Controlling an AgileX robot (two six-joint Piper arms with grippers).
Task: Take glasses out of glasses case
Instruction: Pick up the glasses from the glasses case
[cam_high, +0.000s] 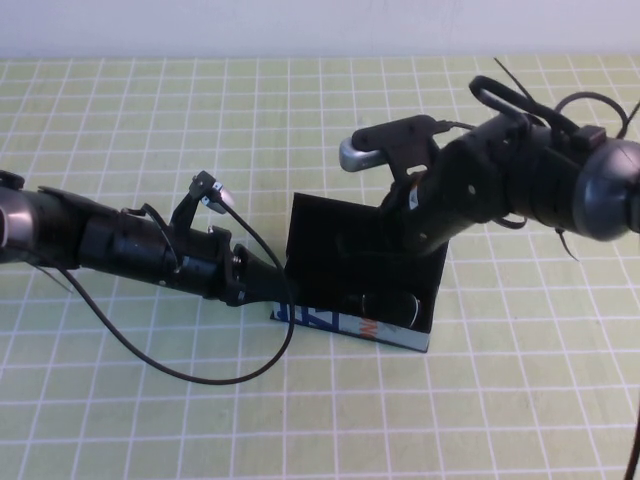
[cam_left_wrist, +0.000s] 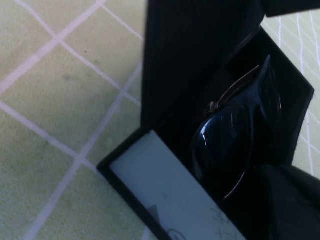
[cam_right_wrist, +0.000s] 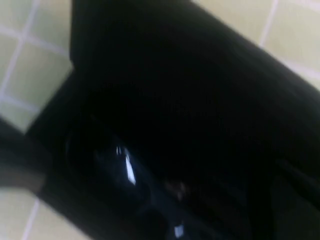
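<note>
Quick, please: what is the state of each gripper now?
Left gripper: at the glasses case, state cannot be told.
Right gripper: closed at the case's raised lid; no hold on glasses.

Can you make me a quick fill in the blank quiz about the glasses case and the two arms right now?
1. The glasses case sits on the table with its lid ____.
2. The glasses lie ____ the case.
3. The ____ pincer is at the case's lid.
4. The left pincer sits at the case's ____ end.

Missing words: open; inside; right; left
</note>
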